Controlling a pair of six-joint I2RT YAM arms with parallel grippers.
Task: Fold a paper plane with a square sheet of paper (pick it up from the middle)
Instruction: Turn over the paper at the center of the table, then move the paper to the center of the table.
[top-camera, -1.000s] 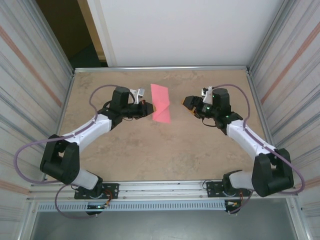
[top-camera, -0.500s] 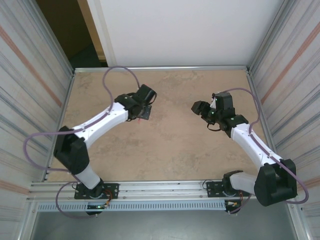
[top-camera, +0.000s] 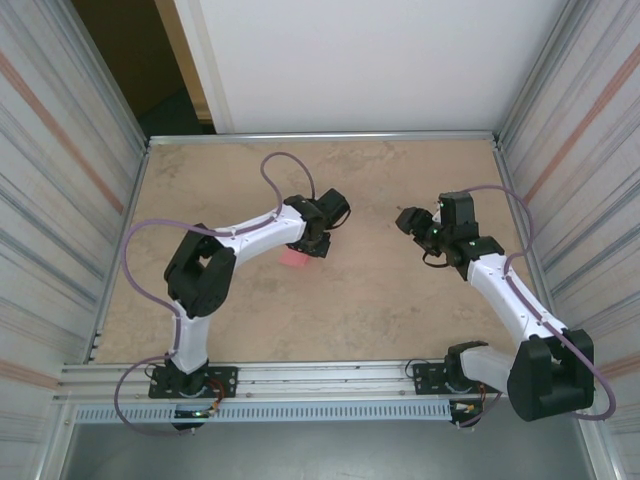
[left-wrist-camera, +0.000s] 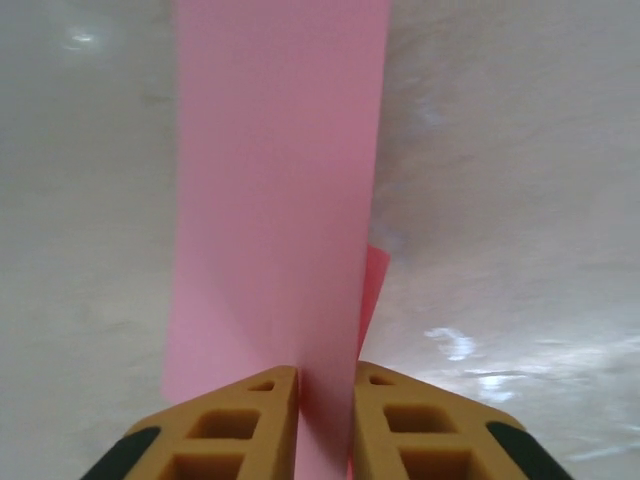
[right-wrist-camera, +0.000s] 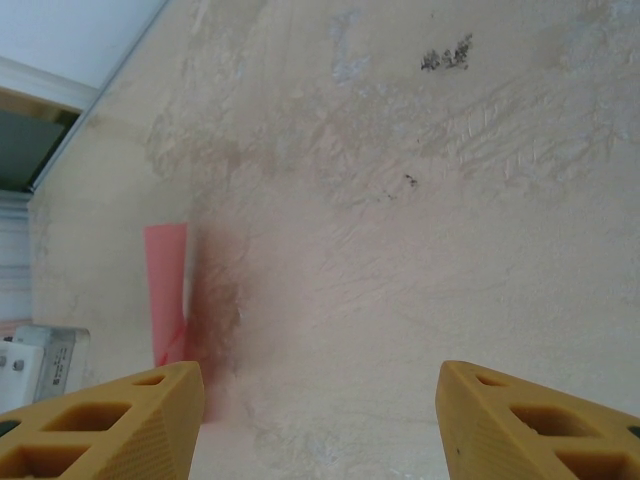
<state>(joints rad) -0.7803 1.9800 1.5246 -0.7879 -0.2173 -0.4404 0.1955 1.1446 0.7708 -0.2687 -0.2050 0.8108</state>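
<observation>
Left tool (left-wrist-camera: 327, 420), bottom of its wrist view, is straddling the square sheet of paper (left-wrist-camera: 280, 200), jaws narrowly apart with the pink strip running up between them; pinching or not, I cannot tell. Pressing squarely along the crease looks best. Right tool (right-wrist-camera: 320, 420) is hanging wide open, empty, over bare bench (right-wrist-camera: 420, 200). The left wrist view is giving the strip's straight edges; from above, the left tool is covering most of it, left of centre.

Pink paper (left-wrist-camera: 275, 200) looks thin, smooth and matt. The table (top-camera: 380, 300) is a stone-look top with a slight sheen, and the left gripper (left-wrist-camera: 325, 375) has matt plastic fingers (left-wrist-camera: 240, 430).
</observation>
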